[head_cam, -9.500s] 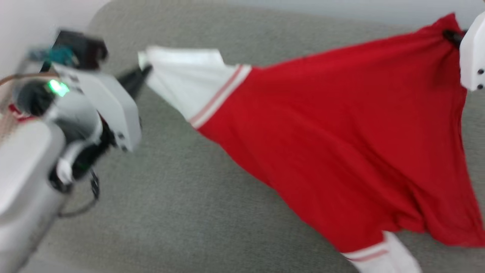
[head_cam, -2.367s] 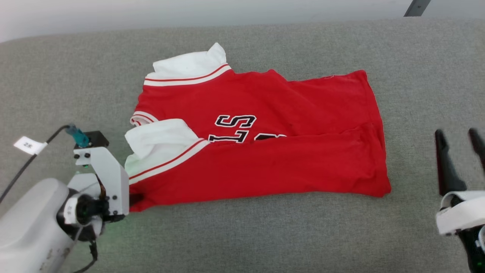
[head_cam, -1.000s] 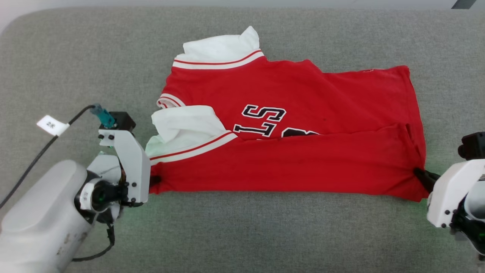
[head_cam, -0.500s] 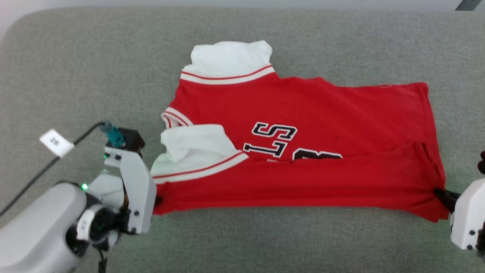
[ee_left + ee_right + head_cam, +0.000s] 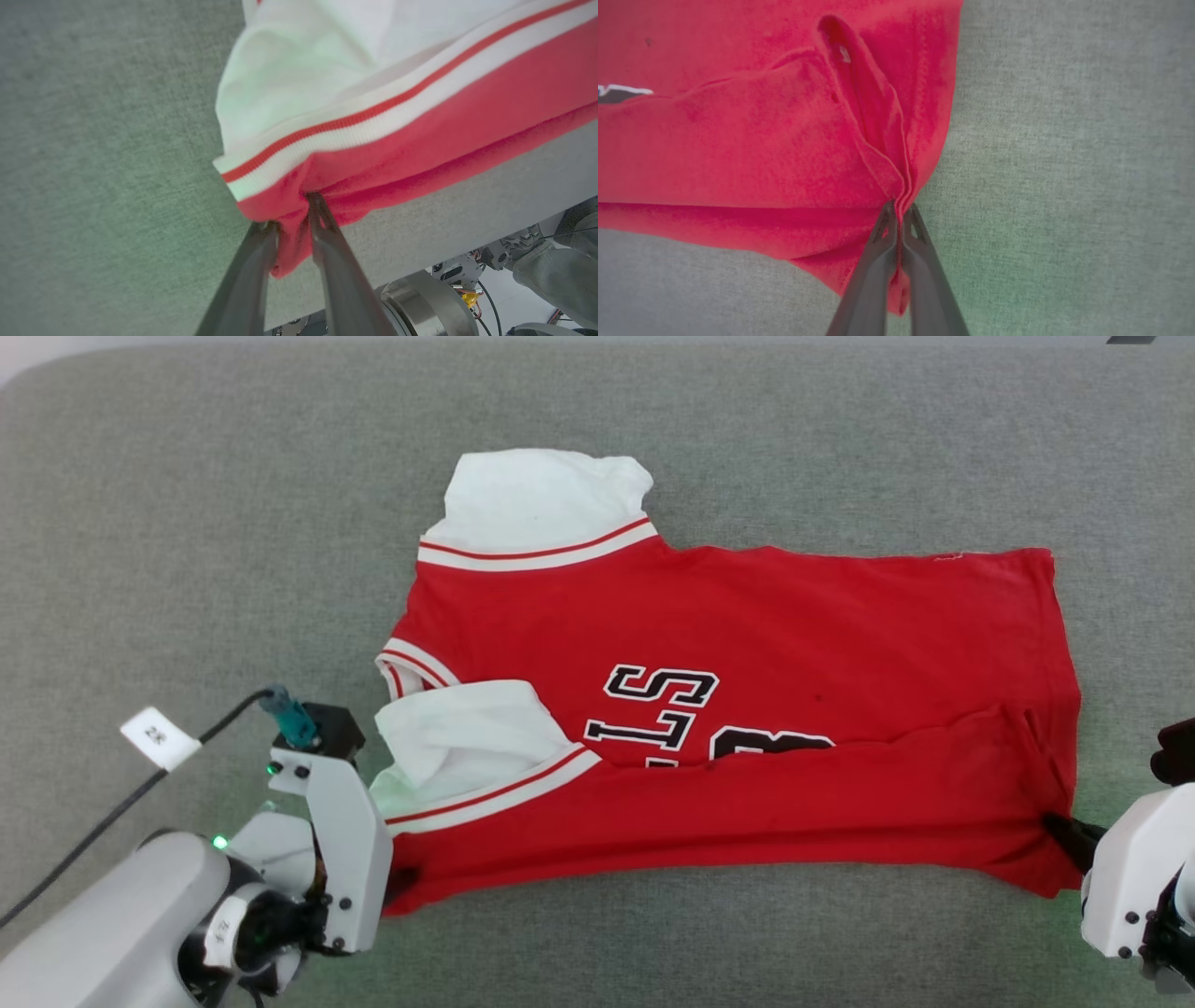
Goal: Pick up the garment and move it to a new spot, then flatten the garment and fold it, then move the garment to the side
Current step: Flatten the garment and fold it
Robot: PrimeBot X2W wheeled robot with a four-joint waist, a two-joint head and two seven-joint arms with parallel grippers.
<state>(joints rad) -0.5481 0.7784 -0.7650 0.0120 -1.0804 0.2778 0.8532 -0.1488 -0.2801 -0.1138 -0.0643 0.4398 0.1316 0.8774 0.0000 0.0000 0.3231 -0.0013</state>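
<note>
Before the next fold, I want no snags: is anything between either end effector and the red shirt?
Nothing visible does. The right end effector is shut on the garment's near hem corner, and the left end effector has the near shoulder corner between its fingers.

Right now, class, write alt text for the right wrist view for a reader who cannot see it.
The right pincer is shut on a bunched corner of the red garment, which lies on a grey fabric surface. A folded-over red layer runs left from the grip.
</note>
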